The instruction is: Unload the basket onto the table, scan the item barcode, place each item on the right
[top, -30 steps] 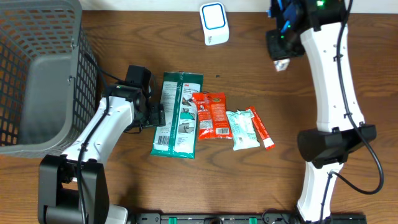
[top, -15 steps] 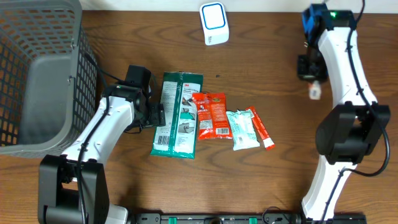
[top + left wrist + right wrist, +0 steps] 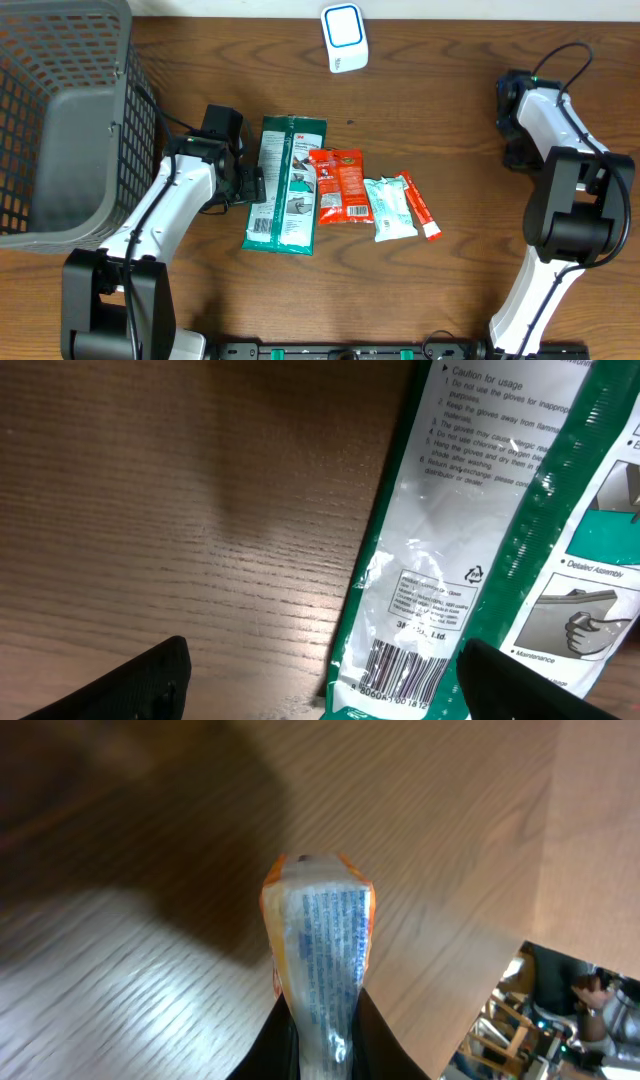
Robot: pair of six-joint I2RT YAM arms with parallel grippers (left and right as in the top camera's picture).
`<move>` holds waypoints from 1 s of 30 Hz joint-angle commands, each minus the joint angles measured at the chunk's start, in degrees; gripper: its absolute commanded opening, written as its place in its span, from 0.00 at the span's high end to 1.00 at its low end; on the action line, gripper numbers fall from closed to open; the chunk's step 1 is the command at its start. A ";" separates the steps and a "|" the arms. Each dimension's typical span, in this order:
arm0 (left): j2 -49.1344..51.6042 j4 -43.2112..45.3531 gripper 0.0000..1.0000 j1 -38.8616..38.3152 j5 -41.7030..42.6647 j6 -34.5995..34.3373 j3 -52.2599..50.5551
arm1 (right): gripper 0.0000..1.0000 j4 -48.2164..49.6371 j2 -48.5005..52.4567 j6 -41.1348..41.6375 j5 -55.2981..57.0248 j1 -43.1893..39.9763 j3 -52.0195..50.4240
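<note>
The right gripper (image 3: 322, 1042) is clamped on a small orange-edged packet (image 3: 320, 935) at the tabletop's (image 3: 450, 290) right side, having swung away from the white scanner (image 3: 343, 38) within the last second. The scan pass looks finished, with set-down next. The left gripper (image 3: 330, 690), spread apart, hovers over the barcode (image 3: 405, 668) of the green pack (image 3: 470, 550).

The dark brown wood-grain bench (image 3: 450, 120) has a smooth, faintly shiny finish that catches light in the right wrist view. The green and clear plastic glove packet (image 3: 470, 560) is glossy and crinkled, with glare on its film. The small orange-edged clear plastic sachet (image 3: 318, 945) is shiny and wrinkled. The grey plastic mesh basket (image 3: 40, 60) looks matt. The white plastic scanner (image 3: 343, 37) is smooth.
</note>
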 commanded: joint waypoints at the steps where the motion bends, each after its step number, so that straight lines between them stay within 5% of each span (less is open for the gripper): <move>1: -0.07 -0.20 0.14 0.02 -0.50 -0.13 0.24 | 0.99 2.51 0.22 1.27 5.88 -1.68 -2.25; 10: -0.07 -0.20 0.14 0.02 -0.48 -0.15 0.24 | 0.93 9.49 0.22 1.20 -0.96 -4.50 -5.42; 11: -0.07 -0.20 0.14 0.02 -0.48 -0.15 0.24 | 0.87 10.14 0.20 1.18 -2.67 -4.83 -5.53; 14: -0.07 -0.20 0.14 0.02 -0.50 -0.15 0.24 | 0.37 11.87 0.07 -2.29 -6.40 -5.53 -5.40; 16: -0.07 -0.20 0.14 0.02 -0.48 -0.13 0.24 | 0.29 11.89 0.00 -5.14 -6.38 -5.55 -4.57; 26: -0.07 -0.20 0.14 0.02 -0.50 -0.15 0.24 | 0.26 8.79 -4.76 -9.57 -17.79 -5.22 0.17; 30: -0.07 -0.20 0.14 0.02 -0.50 -0.15 0.24 | 0.37 6.82 -8.76 -10.88 -23.63 -4.92 0.26</move>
